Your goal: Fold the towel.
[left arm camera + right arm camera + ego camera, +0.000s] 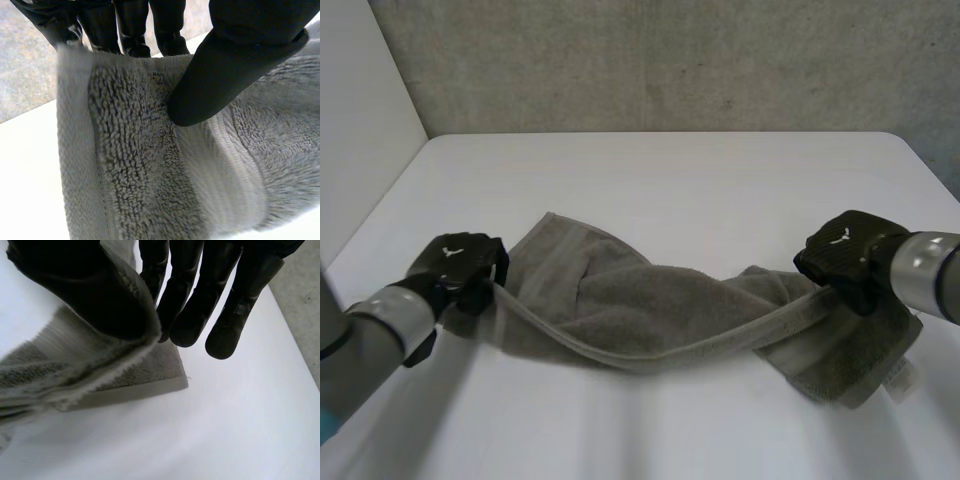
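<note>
Across the smooth white table [670, 180], rough grey concrete wall [670, 60] behind, rumpled grey terry towel [620, 310] slung between both hands, left hand [455, 262] thumb clamping one end against fingers, right hand [840, 250] pinching the other.

L hand [240, 60] pinches towel [140, 180] edge btwn thumb & fingers, over white table [25, 170].

**White table, grey wall**

A smooth white tabletop [680, 170] with rounded far corners spreads out under soft, even light. Behind its far edge rises a rough, mottled grey wall [670, 60] that looks like concrete. A plain white panel [360, 90] stands along the table's left side.
</note>
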`<state>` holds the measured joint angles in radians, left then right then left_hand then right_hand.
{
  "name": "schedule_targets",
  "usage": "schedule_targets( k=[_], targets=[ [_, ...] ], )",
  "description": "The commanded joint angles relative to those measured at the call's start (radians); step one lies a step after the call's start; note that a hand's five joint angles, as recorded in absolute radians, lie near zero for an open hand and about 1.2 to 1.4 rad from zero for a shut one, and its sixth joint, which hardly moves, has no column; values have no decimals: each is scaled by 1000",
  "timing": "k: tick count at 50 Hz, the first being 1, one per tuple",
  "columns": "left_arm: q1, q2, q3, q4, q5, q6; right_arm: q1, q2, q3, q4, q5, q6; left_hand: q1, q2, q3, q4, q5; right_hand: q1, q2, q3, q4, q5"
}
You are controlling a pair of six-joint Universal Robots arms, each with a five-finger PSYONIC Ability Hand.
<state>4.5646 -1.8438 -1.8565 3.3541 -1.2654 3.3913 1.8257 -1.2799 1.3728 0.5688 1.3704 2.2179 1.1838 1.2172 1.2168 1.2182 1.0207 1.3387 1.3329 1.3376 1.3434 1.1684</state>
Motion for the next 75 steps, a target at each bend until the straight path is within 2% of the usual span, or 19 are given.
schedule_targets(
  k=[1,5,7,12,16,19,23,27,32,34,43,48,52,53,54,56,60,66,75],
  targets=[
    [-127,-149,316,14,-170,117,76,209,-264,-108,143,5,212,179,180,178,201,58,63,59,53,53],
    [-174,-164,510,24,-200,108,109,268,-482,-181,205,8,212,179,180,178,201,58,63,59,53,53],
    [-190,-163,609,30,-215,102,125,268,-676,-333,217,61,212,179,180,178,201,58,63,59,53,53],
    [-219,-124,903,174,-323,34,118,165,-727,-583,213,251,212,179,180,178,201,58,63,59,53,53],
    [-220,-120,968,215,-365,-27,116,122,-712,-613,202,312,212,179,180,178,201,58,63,59,53,53],
    [-211,-126,971,191,-371,-98,119,123,-699,-480,187,282,212,179,180,178,201,58,63,59,53,53],
    [-193,-147,881,124,-365,-142,133,145,-634,-224,164,238,212,179,180,178,201,58,63,59,53,53],
    [-170,-149,745,128,-361,-139,135,149,-532,-136,159,232,212,179,180,178,201,58,63,59,53,53],
    [-157,-153,523,209,-313,-138,135,140,-337,-167,134,221,212,179,180,178,201,58,63,59,53,53],
    [-151,-159,366,287,-263,-135,135,143,-208,-237,105,221,212,179,180,178,201,58,63,59,53,53],
    [-148,-199,80,407,-195,-121,132,200,109,-501,88,226,212,179,180,178,201,58,63,59,53,53],
    [-144,-178,45,409,-196,-61,118,185,242,-671,94,258,212,179,180,178,201,58,63,59,53,53],
    [-118,-149,42,413,-195,-40,116,147,282,-698,88,296,212,179,180,178,201,58,63,59,53,53],
    [-104,-137,42,415,-196,-40,116,134,298,-701,88,321,212,179,180,178,201,-119,-113,-118,-123,-123],
    [-95,-132,42,416,-196,-43,116,134,298,-701,88,321,212,179,180,178,201,-120,-115,-119,-125,-125],
    [-87,-129,42,416,-196,-44,115,120,327,-705,88,379,212,179,180,178,201,-591,-585,-590,-596,-595],
    [-70,-124,43,421,-198,-46,98,114,351,-711,99,446,212,179,180,178,201,-807,-801,-806,-812,-811],
    [-24,-123,42,426,-198,-47,21,116,371,-719,98,574,212,179,180,178,201,-872,-866,-871,-877,-876],
    [8,-121,40,424,-198,-59,-10,126,361,-708,98,618,212,179,180,178,201,-828,-822,-827,-833,-832]
  ],
)
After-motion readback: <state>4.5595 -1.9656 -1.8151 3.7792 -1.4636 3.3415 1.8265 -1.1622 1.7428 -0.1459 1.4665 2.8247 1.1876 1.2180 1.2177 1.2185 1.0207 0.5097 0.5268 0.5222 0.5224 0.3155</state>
